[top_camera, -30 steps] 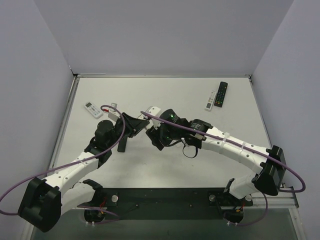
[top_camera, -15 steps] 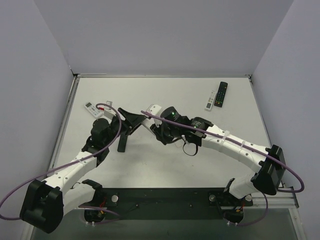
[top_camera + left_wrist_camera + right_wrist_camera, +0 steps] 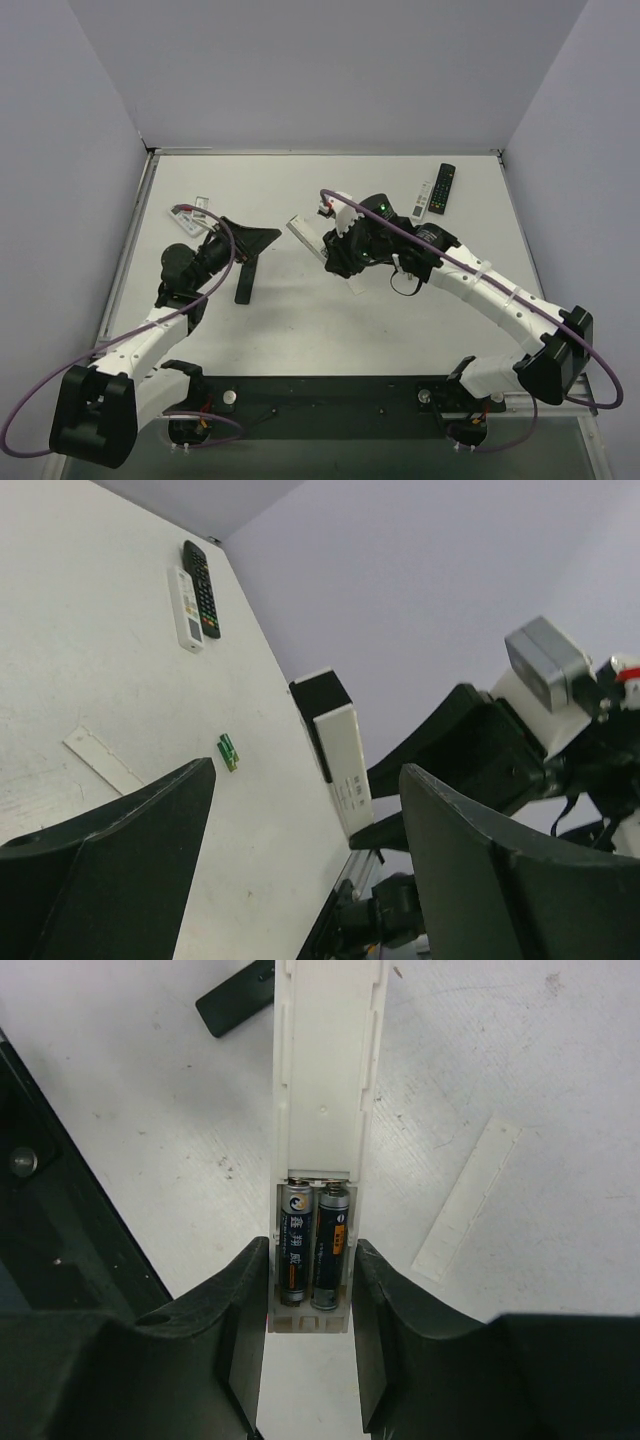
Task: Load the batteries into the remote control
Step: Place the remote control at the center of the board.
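The right jaws are pinched on the side walls of the white remote (image 3: pixel 325 1080), right at its open bay, and the remote looks lifted off the bench (image 3: pixel 300 340). Two batteries (image 3: pixel 330 1245) sit side by side in that bay with nothing over them. The cover (image 3: pixel 465 1200) lies flat on the bench just beside the remote. The left jaws are spread wide and hold nothing, with the remote in front of them.

To my eye the chief risk is the bare bay. If the right arm (image 3: pixel 470 285) tips the remote toward its near end, or jolts it, the spring could push a cell out. The fingers (image 3: pixel 250 1290) flank the bay closely, so they may block the cover from going back on. A careless reach by the left arm (image 3: pixel 150 325) could also knock the remote askew in that narrow pinch.

Walls close the bench at left, back and right. Two remotes (image 3: pixel 195 595) lie together near the back right, well clear. A small green pair (image 3: pixel 229 752), probably spare cells, lies on the bench below the remote, and a black strip (image 3: pixel 243 283) sits under the left jaws. The middle and front of the bench offer the freest room.
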Available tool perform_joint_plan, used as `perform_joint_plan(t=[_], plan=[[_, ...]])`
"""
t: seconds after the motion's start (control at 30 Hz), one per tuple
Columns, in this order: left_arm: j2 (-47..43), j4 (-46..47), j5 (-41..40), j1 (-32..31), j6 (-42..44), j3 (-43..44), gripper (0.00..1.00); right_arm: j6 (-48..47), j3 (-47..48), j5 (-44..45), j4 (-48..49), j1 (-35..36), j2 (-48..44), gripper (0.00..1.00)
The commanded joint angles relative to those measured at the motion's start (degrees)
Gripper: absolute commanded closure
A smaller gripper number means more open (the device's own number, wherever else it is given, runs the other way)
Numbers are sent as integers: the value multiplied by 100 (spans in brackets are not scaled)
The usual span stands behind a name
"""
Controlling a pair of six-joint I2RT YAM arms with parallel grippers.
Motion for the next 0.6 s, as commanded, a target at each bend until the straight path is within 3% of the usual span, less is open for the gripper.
perform_joint_plan(t=[0.0,0.13,0.57], plan=[[253,1741,1320,55,796,-21,15,97,42,-985,234,-139,-362,100],[569,2664,1936,64,709,5,15,53,130,-1301,234,-174,-433,100],[869,3203,3007,-94,770,286,23,-315,192,-1891,199,-51,-494,100]])
